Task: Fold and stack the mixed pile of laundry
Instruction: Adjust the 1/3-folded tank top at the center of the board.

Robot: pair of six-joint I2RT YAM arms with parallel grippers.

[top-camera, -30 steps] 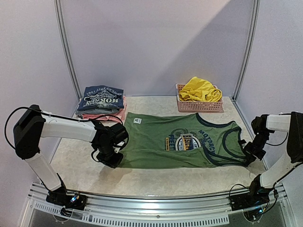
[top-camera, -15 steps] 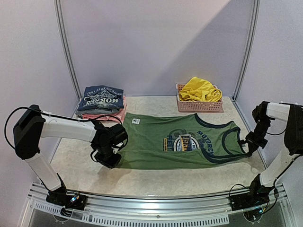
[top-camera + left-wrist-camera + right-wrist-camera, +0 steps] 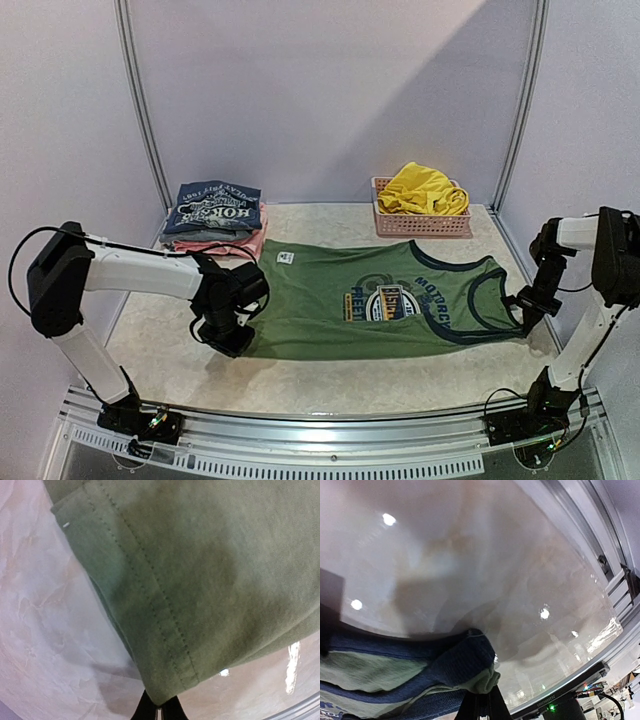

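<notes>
An olive-green sleeveless shirt (image 3: 330,305) with a round blue-yellow logo and dark trim lies spread flat across the table, hem to the left, shoulders to the right. My left gripper (image 3: 228,335) is shut on the near hem corner (image 3: 165,685). My right gripper (image 3: 527,308) is shut on the near shoulder strap; its dark blue trim (image 3: 465,662) bunches at my fingertips. Bright yellow shorts (image 3: 422,190) lie heaped in the pink basket (image 3: 420,224) at the back.
A stack of folded garments (image 3: 213,212), navy printed shirt on top and pink below, sits at the back left. Frame posts stand at the back corners. A metal rail (image 3: 330,440) runs along the near edge.
My right gripper pulled the shoulder end slightly back, stretching the shirt flatter; the neckline wrinkle smoothed out. My left gripper stayed holding the hem corner.
</notes>
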